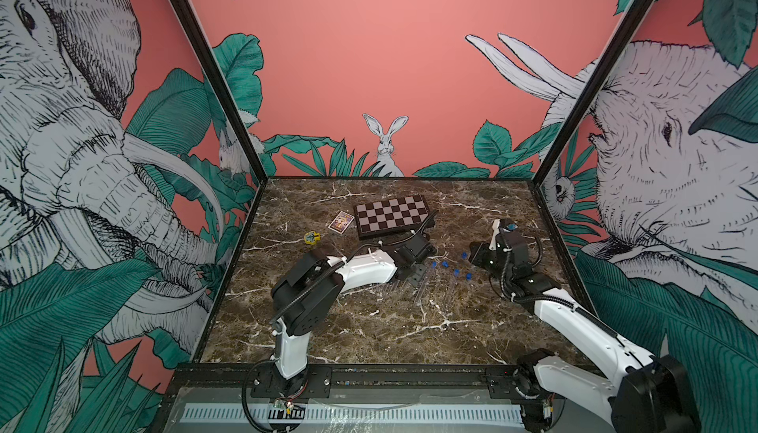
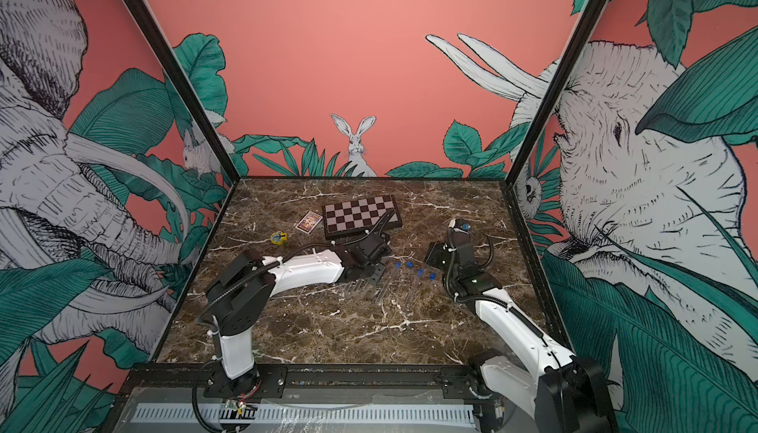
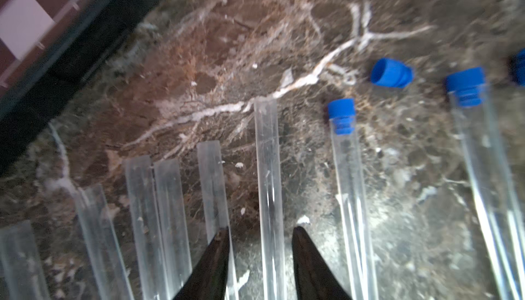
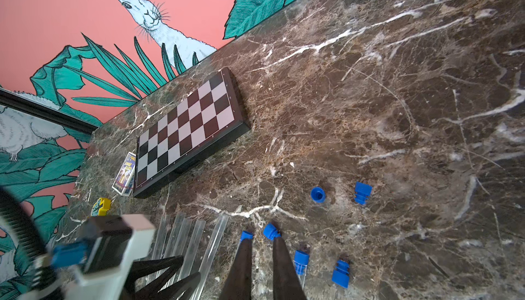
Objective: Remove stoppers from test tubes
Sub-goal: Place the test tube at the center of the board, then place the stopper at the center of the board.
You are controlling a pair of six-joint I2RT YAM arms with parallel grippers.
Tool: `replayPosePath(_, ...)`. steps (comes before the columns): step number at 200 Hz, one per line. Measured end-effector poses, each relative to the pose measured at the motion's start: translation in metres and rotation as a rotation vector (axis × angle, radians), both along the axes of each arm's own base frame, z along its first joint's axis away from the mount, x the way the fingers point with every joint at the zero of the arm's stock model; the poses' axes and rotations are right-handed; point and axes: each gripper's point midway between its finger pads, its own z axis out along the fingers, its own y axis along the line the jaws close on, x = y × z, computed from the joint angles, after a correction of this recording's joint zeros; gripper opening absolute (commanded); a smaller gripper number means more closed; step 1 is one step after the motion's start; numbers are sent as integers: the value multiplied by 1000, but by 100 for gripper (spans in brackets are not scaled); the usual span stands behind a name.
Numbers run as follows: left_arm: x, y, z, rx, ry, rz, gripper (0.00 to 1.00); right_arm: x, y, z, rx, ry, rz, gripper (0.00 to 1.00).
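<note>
Left gripper [image 3: 260,229] seen spread astride a bare tube [image 3: 268,156], right gripper [image 4: 261,239] slightly open, empty; two stoppers [image 3: 341,112] are seated in tubes [image 3: 349,170] lying just beside, which could be sent rolling if that tube is nudged.

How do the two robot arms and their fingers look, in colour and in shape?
The left arm and the right arm both have smooth white shells between bulky black joints. A black ribbed cable hose runs along the outside of each arm. The fingers are dark and flat, and they narrow to sharp points.
</note>
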Motion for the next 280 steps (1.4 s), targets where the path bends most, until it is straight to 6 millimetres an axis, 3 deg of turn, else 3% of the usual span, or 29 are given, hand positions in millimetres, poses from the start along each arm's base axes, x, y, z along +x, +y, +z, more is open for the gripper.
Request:
replayPosePath(59, -6, 3, 92, -170, -146, -35, 42, 22, -1, -28, -45, 76, -12, 0)
replayPosePath(120, -24, 30, 134, -247, -212, -31, 43, 61, 9, -94, -93, 205, -17, 0)
replayPosePath(145, -31, 41, 144, -261, -230, -24, 43, 74, 14, -122, -93, 257, -20, 0)
replayPosePath(166, -34, 50, 148, -264, -242, -16, 43, 83, 18, -133, -87, 279, -21, 0)
replayPosePath(219, -39, 61, 142, -243, -244, -4, 43, 100, 24, -136, -84, 270, -22, 0)
replayPosePath(280, -39, 64, 139, -228, -241, 1, 43, 105, 24, -137, -88, 256, -25, 16)
